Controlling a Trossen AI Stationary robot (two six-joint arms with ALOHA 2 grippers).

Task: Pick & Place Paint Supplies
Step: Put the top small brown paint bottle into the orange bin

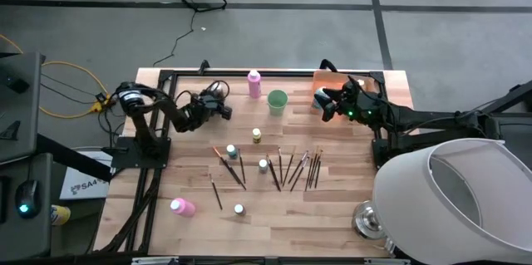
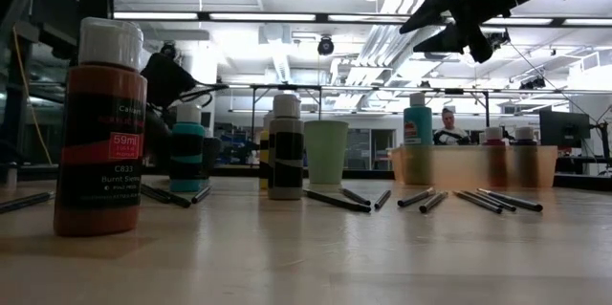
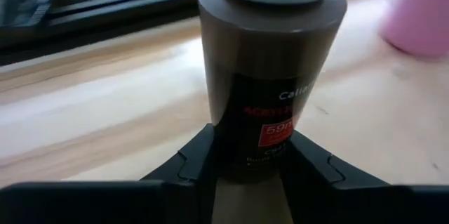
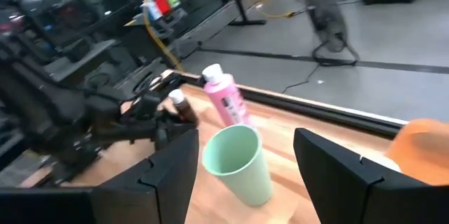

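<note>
My left hand (image 1: 223,109) sits low over the rear left part of the surface (image 1: 332,215), reached out toward the middle. Its two fingers (image 3: 193,164) stand on either side of a brown paint bottle (image 3: 270,76) with a pale cap, pressing against the lower body; the bottle stands upright on the wood. The fingers are partly closed around the bottle.

My right hand (image 1: 326,103) hangs above the rear right part of the surface, raised clear of everything, fingers partly open and holding nothing. It faces the light green cup (image 1: 277,101), which stands upright between my two hands. An orange tray (image 1: 320,82) lies just behind the right hand.

A tall pink bottle (image 1: 254,83) stands behind the cup, near the rear edge. A second pink bottle (image 1: 183,208) stands upright near the front left. Small bottles stand apart across the middle: a teal bottle (image 1: 232,151), a yellowish bottle (image 1: 257,135), and two white-capped bottles (image 1: 263,165) farther forward. Thin dark brushes (image 1: 299,169) lie scattered in a loose band across the middle, most to the right of the small bottles, some beside the teal bottle. Nothing stands between my left hand and the cup.
</note>
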